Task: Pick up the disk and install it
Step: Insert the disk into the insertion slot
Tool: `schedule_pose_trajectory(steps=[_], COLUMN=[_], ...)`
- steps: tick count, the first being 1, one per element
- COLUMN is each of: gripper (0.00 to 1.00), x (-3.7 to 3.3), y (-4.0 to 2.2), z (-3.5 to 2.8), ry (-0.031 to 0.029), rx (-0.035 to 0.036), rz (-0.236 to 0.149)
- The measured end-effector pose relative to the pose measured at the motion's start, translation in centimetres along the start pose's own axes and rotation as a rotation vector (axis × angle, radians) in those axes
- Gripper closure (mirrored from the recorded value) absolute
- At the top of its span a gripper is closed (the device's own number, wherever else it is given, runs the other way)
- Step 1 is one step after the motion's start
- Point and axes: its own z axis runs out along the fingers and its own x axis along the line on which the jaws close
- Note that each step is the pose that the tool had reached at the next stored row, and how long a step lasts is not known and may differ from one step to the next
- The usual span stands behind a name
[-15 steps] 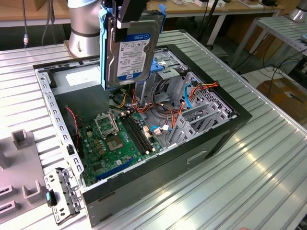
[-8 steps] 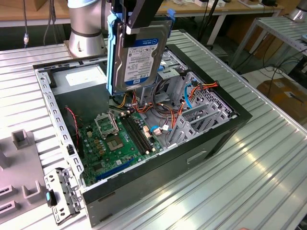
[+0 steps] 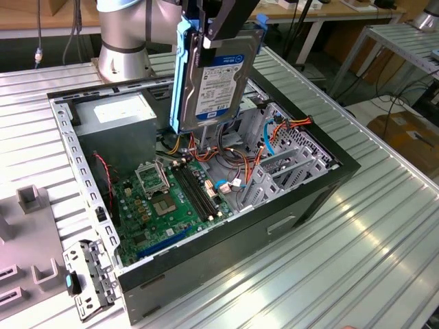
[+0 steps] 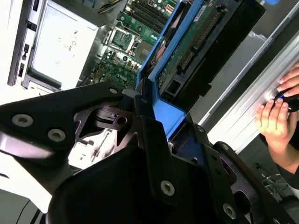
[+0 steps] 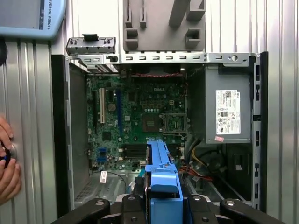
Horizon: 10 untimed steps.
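Holding disk (image 3: 218,79) on edge above the open case (image 3: 295,212), over its cable-filled middle; gripper (image 3: 209,35) clamped on the disk's top end. I judge it dense, rigid, shock-sensitive, faces slick; blue rails (image 3: 180,75) give my safest purchase.

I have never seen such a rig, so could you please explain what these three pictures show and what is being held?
The grey column is a robot arm; its black gripper is shut on the disk, a hard drive with blue side rails, held upright above an open computer case. The exterior view is taken from off the arm. Both wrist views come from cameras riding on the arm, looking past the disk into the case, at the green motherboard and the grey power supply. The case lies on a ribbed metal table. A person's hand shows beside the case.
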Motion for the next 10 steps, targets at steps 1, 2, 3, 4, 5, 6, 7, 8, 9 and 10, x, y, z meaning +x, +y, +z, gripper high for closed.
schedule_pose_trajectory(steps=[1,2,3,4,5,6,7,8,9,10], gripper=[0.63,0.63,0.63,0.63,0.63,0.63,0.63,0.63,0.63,0.63], x=[0.0,0.0,-0.01,-0.01,-0.01,0.0,0.0,-0.01,0.0,-0.01], y=[-0.07,-0.08,-0.09,-0.1,-0.1,-0.1,-0.1,-0.1,-0.1,-0.11], z=[0.0,0.0,0.0,0.0,0.0,0.0,0.0,0.0,0.0,0.0], ry=[0.0001,0.0002,0.0002,0.0002,0.0002,0.0002,0.0002,0.0002,0.0002,0.0002], rx=[0.0,0.0,0.0,0.0,0.0,0.0,0.0,0.0,0.0,0.0], rz=[0.0,0.0,0.0,0.0,0.0,0.0,0.0,0.0,0.0,0.0])
